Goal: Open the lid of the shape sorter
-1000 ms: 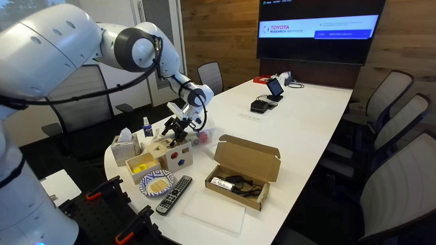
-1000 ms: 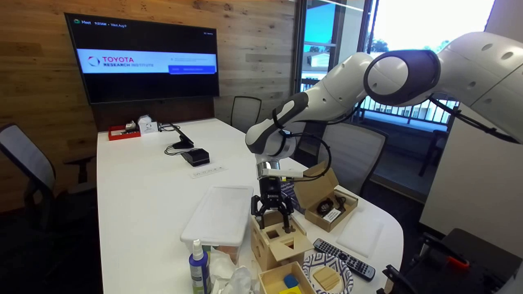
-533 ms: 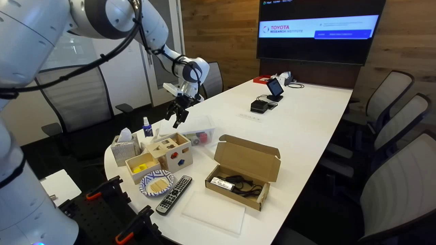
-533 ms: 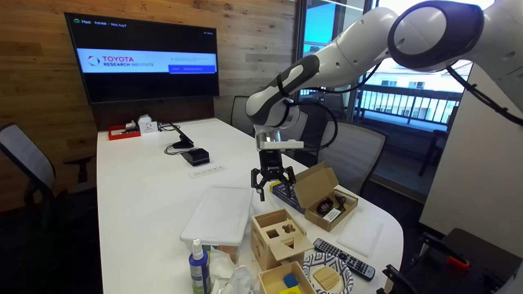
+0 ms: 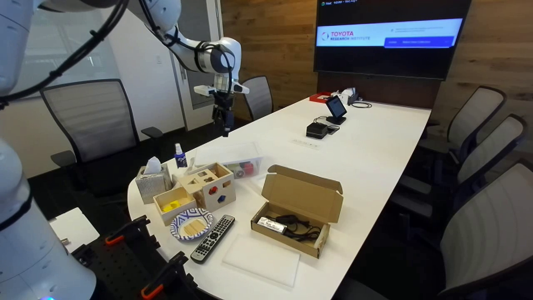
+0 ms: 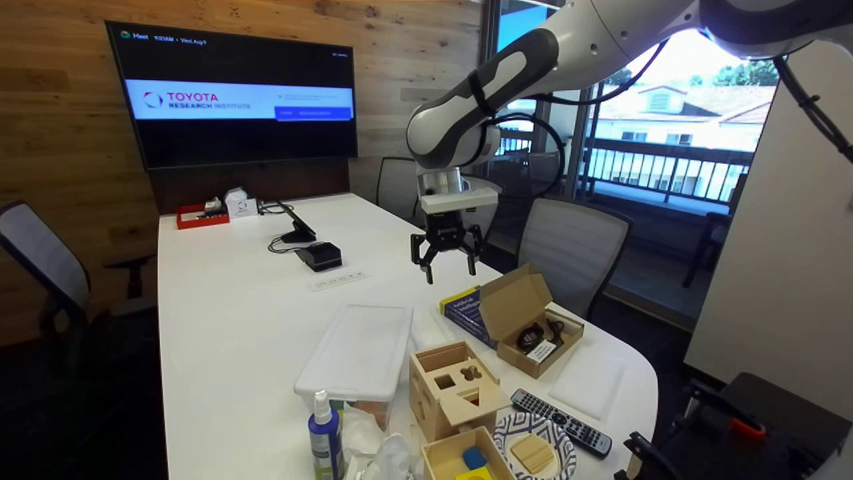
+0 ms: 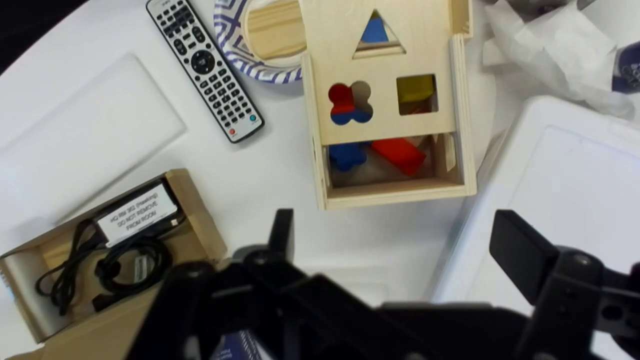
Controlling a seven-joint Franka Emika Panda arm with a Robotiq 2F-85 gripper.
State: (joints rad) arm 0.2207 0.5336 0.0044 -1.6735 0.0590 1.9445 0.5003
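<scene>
The hand (image 6: 451,273) has risen, jaws apart, clear of the shape sorter (image 6: 436,418), which stands near on the worktop (image 6: 240,347) in an exterior view; the lid (image 6: 462,388) overhangs its near side, far end uncovered.

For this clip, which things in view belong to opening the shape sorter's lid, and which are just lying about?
Part of the job:
gripper, open
lid, partly open
shape sorter

Just lying about:
remote control
cardboard box
patterned dish
wooden tray, not needed for opening
spray bottle
tissue box
plastic bin
book
</scene>
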